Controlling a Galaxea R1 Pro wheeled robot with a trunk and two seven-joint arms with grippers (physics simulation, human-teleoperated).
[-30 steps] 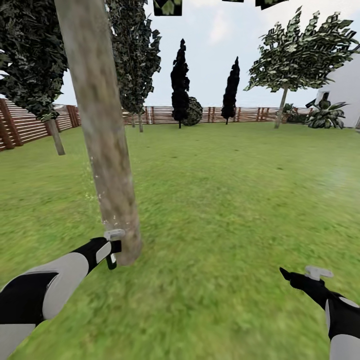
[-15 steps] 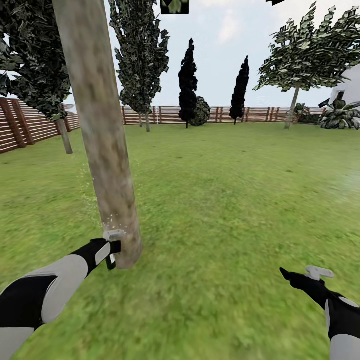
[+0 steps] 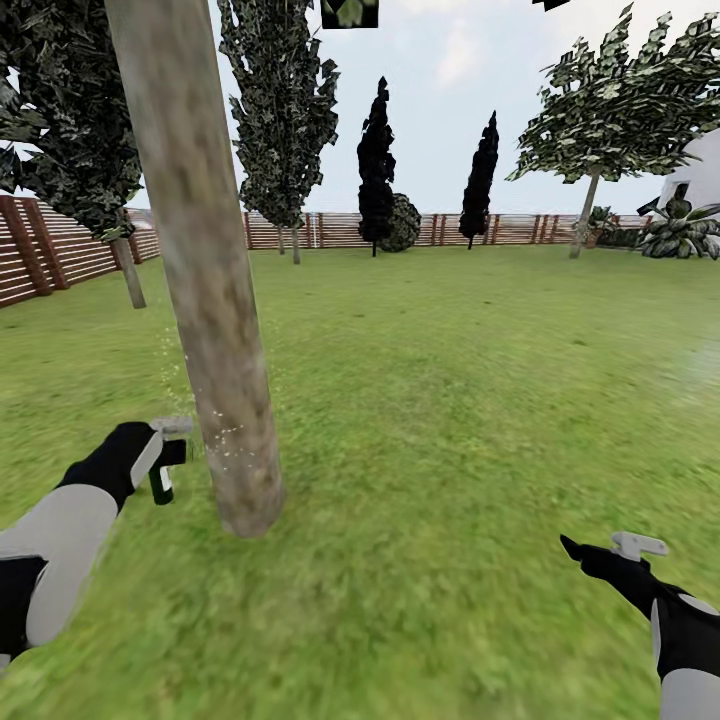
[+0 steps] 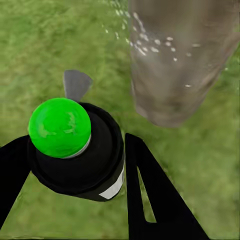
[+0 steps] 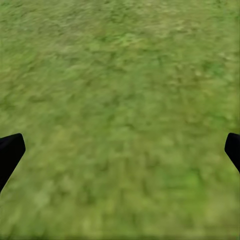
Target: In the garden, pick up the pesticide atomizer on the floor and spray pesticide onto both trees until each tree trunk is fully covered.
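Observation:
The near tree's thick pale trunk [image 3: 200,280] rises from the lawn at the left. Whitish pesticide speckles [image 3: 228,440] dot its lower part and show again on the trunk [image 4: 180,55] in the left wrist view. My left gripper [image 3: 163,455] is shut on the pesticide atomizer [image 3: 162,484], a small dark bottle with a grey nozzle, held just left of the trunk. In the left wrist view the atomizer [image 4: 75,150] shows a green cap between the black fingers [image 4: 150,190]. The second tree [image 3: 585,215] stands far off at the right. My right gripper [image 3: 575,548] is open over grass.
A brown slatted fence [image 3: 60,255] rings the lawn at the left and back. Dark thin trees [image 3: 376,160] and a round bush stand along the far fence, and a palm-like plant [image 3: 685,230] at the far right. Open grass [image 3: 450,400] lies between the two trees.
My left arm has moved up and to the left with the atomizer, away from the trunk's base. More speckles show on the lower trunk. The right arm has stayed put.

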